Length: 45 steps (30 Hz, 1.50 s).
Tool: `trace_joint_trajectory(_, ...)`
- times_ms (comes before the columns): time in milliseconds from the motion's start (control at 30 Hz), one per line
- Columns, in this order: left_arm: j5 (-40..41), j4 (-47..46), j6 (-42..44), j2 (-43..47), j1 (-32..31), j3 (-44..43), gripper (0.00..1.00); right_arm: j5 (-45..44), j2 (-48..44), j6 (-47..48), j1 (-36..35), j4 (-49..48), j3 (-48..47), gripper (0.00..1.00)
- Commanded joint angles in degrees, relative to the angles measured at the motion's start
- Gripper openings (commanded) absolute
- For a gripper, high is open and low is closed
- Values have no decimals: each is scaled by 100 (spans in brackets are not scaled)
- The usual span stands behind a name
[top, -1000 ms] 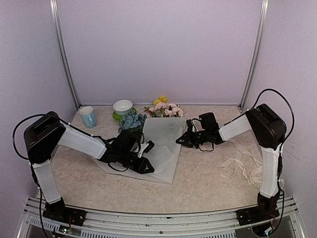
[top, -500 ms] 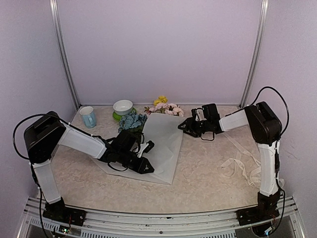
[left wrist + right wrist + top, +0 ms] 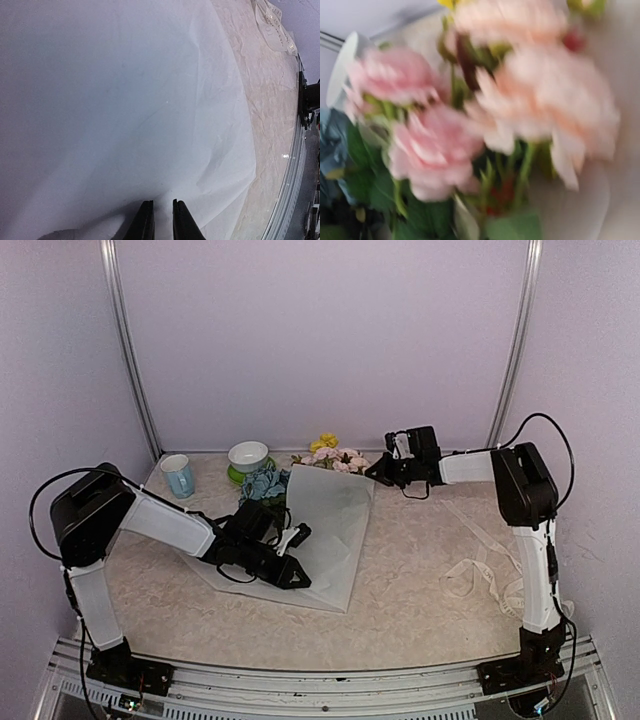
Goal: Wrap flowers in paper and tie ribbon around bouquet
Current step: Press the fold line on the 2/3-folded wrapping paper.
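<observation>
The flowers [image 3: 335,460] lie at the back of the table, pink roses and yellow blooms with a blue-teal cluster [image 3: 268,483] to their left. The white translucent paper [image 3: 325,530] spreads in front of them. Its far right corner is raised at my right gripper [image 3: 372,474], which is shut on it. The right wrist view is a blur of pink flowers [image 3: 435,145] and green leaves, and no fingers show there. My left gripper [image 3: 293,578] rests on the paper's near right part. Its jaws [image 3: 163,202] are almost together, with a ridge of paper [image 3: 125,100] between them. The ribbon [image 3: 490,560] lies loose at the right.
A light blue cup [image 3: 178,476] and a white bowl on a green saucer [image 3: 248,456] stand at the back left. The ribbon [image 3: 275,25] coils on the table near the right arm's base. Metal frame posts stand at both back corners.
My right gripper has moved away from me towards the flowers, lifting the paper's right corner and folding that edge up. The left arm has stayed where it was.
</observation>
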State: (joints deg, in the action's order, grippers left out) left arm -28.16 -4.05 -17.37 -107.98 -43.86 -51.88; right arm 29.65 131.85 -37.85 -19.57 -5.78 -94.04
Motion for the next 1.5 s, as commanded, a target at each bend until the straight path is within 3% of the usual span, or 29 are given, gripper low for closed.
trace_joint_trajectory(0,414,876,134,-391,100,202,15,-273,180,431,129,685,-453,8)
trace_joint_trajectory(67,411,855,123,-403,105,204,15,-456,124,618,162,936,-540,23)
trace_joint_trajectory(100,394,854,118,-414,105,197,16,-491,107,718,176,1027,-571,39)
trace_joint_trajectory(167,367,862,112,-425,105,179,16,-518,148,967,182,1406,-788,61)
trace_joint_trajectory(233,369,869,104,-397,97,185,15,-644,108,1117,182,1799,-801,68)
trace_joint_trajectory(333,382,849,104,-386,105,173,16,-573,-223,1341,245,1516,-170,77)
trace_joint_trajectory(467,367,879,104,-400,97,143,15,661,-275,1411,451,966,237,83)
trace_joint_trajectory(700,390,896,98,-478,90,134,16,1638,127,1431,454,381,62,78)
trace_joint_trajectory(900,419,920,133,-478,88,93,15,1871,-333,1266,513,-649,931,82)
trace_joint_trajectory(1033,426,916,154,-486,105,61,16,1156,-327,1260,525,-160,870,82)
trace_joint_trajectory(1100,409,919,154,-500,105,45,16,1141,-209,919,525,-429,989,80)
trace_joint_trajectory(1333,413,997,197,-574,130,10,16,1198,426,520,490,-410,312,55)
trace_joint_trajectory(1467,401,1120,169,-641,181,-9,16,1309,558,473,511,-537,-3,35)
